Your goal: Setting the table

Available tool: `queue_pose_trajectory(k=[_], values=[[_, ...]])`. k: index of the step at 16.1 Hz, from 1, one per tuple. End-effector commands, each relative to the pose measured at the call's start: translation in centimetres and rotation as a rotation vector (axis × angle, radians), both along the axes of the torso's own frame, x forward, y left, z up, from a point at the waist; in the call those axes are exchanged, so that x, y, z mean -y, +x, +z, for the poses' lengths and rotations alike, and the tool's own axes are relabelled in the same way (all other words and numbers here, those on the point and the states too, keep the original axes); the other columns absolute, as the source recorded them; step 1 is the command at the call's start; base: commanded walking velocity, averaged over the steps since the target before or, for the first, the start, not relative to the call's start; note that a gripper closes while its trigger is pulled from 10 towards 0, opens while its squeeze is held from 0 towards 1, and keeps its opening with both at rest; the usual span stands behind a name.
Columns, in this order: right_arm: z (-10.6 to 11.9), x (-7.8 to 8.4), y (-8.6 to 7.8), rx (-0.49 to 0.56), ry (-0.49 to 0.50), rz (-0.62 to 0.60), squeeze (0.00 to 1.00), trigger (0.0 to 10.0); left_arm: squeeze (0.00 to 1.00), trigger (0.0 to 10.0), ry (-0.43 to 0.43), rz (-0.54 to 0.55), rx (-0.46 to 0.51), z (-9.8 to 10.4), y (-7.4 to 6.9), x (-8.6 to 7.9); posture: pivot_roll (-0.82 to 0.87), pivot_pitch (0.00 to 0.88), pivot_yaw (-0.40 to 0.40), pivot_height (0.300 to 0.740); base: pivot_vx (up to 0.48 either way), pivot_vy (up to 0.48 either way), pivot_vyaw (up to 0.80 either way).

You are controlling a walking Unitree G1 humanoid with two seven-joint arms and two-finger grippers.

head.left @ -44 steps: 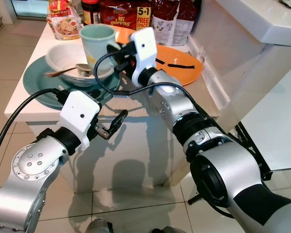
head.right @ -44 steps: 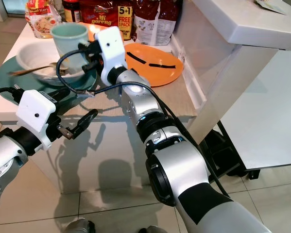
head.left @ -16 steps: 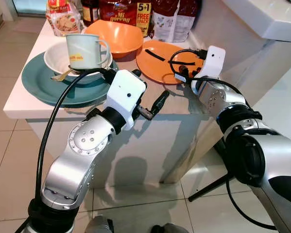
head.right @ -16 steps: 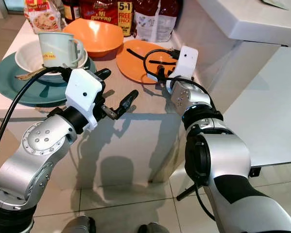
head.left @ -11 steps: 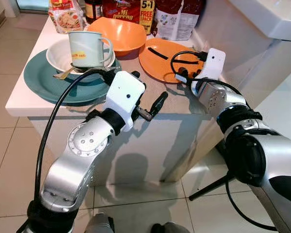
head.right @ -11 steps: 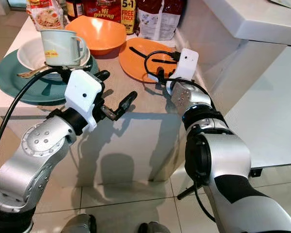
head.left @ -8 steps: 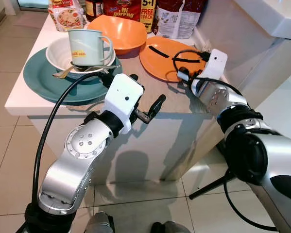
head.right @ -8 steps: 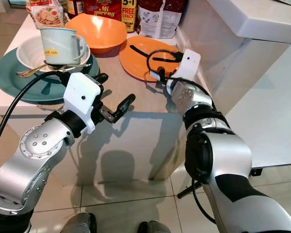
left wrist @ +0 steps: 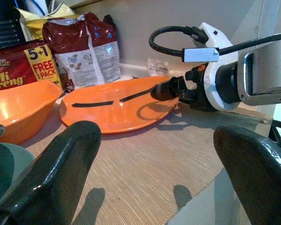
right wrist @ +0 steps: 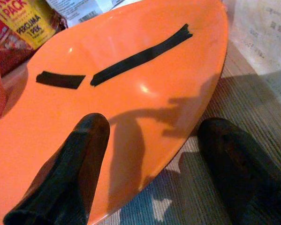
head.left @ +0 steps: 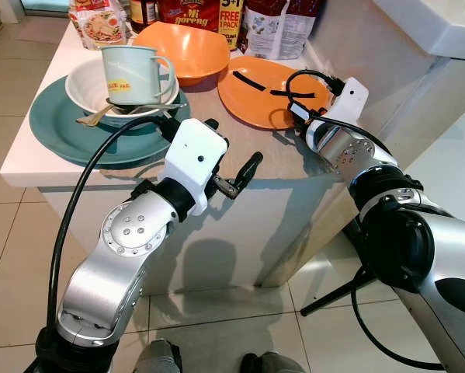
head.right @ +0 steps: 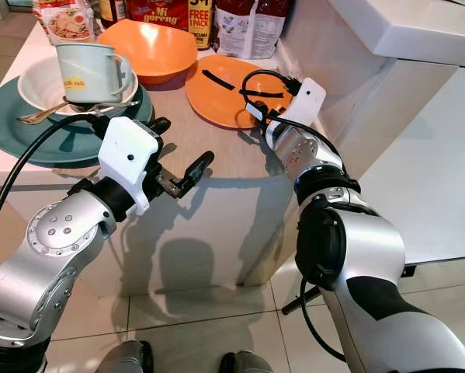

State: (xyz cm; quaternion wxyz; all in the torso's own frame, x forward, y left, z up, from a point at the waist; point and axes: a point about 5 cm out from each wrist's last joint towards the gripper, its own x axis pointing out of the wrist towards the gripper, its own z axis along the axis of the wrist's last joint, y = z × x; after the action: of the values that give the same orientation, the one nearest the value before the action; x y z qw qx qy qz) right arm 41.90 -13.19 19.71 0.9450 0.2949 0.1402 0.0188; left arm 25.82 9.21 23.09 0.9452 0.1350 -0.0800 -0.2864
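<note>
right wrist view: right hand (right wrist: 145, 168) spread astride orange plate (right wrist: 131, 93) rim, far edge cropped

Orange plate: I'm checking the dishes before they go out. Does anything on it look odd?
Yes. The orange plate carries two black strips across its face, a short one and a longer one, like stuck-on tape rather than food. The right pincer straddles its rim, open.

The left end effector (head.left: 230, 167) reaches toward 1 o'clock, fingers spread, holding nothing. The right end effector (right wrist: 154, 164) extends toward 11 o'clock, its fingers (right wrist: 74, 173) parted wide, also holding nothing.
</note>
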Motion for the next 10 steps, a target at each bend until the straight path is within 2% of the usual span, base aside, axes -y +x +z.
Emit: queue_pose_trajectory(k=[1, 10], values=[[-0.14, -0.05, -0.05, -0.024, 0.039, 0.008, 0.00, 0.0, 0.00, 10.0, 0.003, -0.010, 0.000, 0.09, -0.34, 0.12, 0.16, 0.145, -0.147, 0.740, 0.000, 0.000, 0.00], [0.10, 0.71, 0.01, -0.019, 0.012, 0.003, 0.00, 0.0, 0.00, 10.0, 0.003, -0.005, -0.003, 0.09, -0.25, 0.10, 0.16, 0.155, -0.153, 0.740, 0.000, 0.000, 0.00]])
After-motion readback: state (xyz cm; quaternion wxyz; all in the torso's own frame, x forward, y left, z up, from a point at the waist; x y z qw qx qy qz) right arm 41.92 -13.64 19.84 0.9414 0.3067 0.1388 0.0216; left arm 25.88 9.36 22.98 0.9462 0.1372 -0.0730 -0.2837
